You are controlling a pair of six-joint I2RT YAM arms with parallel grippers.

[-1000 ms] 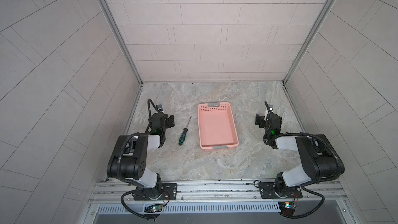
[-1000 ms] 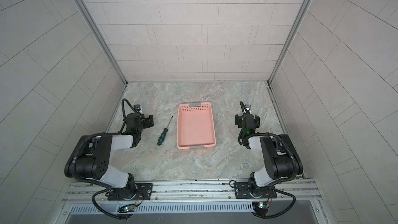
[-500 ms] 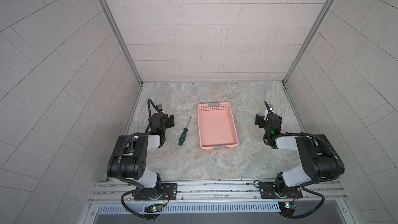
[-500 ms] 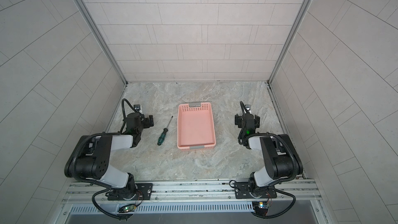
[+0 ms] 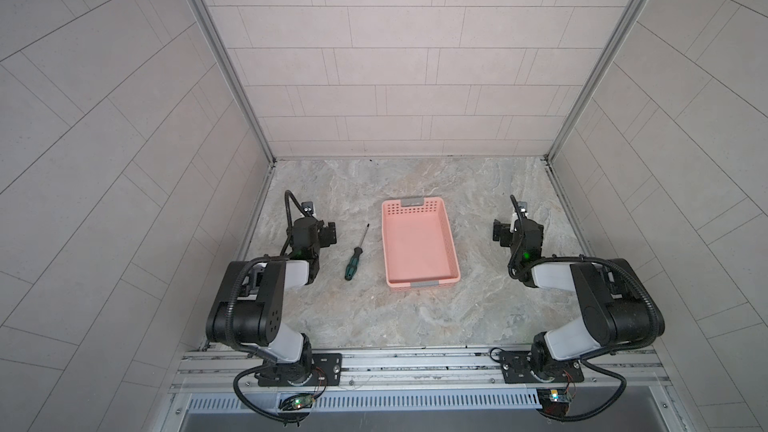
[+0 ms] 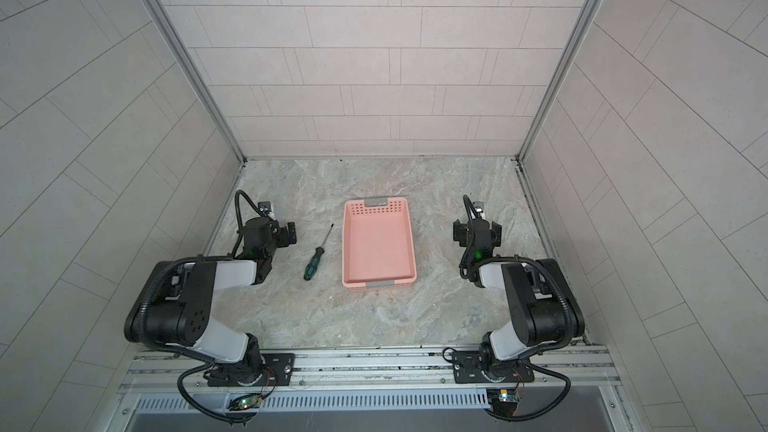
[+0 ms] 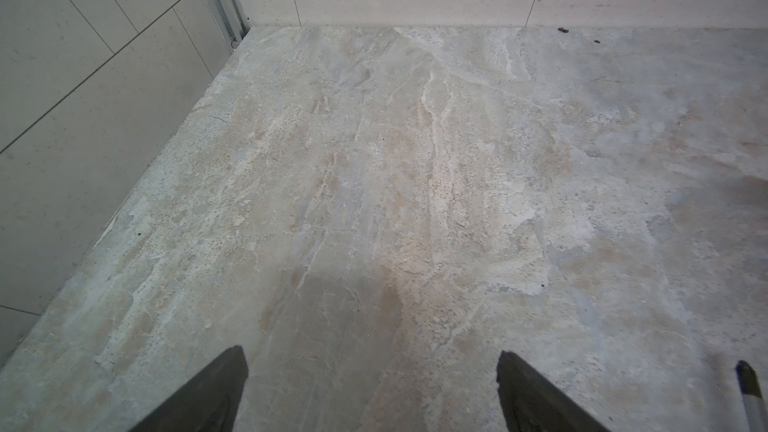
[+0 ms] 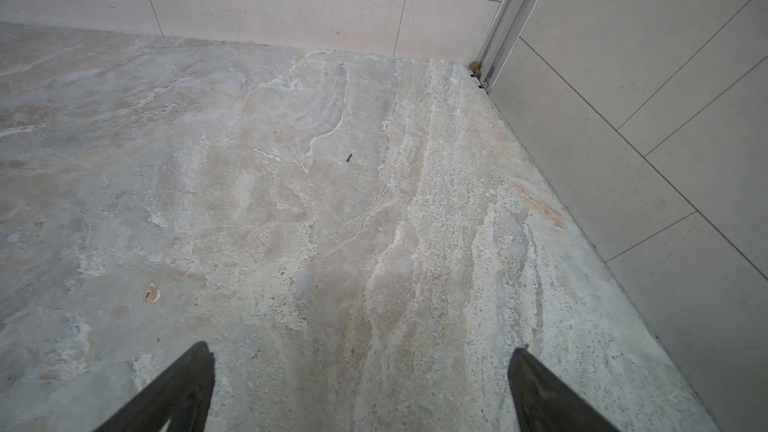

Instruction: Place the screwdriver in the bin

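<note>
Left tool (image 7: 370, 367) is hanging low over the table (image 5: 415, 313), its two dark fingers (image 7: 208, 405) standing wide apart with only bare stone showing in the gap. Right tool (image 8: 361, 363) is doing the same on the opposite side, with its fingers (image 8: 548, 405) spread wide and gripping nothing. I cannot tell whether either one is resting on the stone.

The table is showing a grey-beige marbled pattern, matt and a little worn, with a few small dark specks. Pale tiled walls (image 5: 395, 56) are closing it in on three sides. A metal rail (image 5: 415, 363) is carrying both arm bases along the front edge.

The screwdriver (image 5: 357, 253) is lying flat on the table between the left tool and the bin (image 5: 415, 210), near that tool but apart from it. Its green and black handle is pointing toward the front rail, and its thin shaft is slanting toward the back wall. The pink bin is sitting in the middle of the table, its long sides running front to back and its floor lying bare. The right tool is hanging well clear of the bin's far side.
</note>
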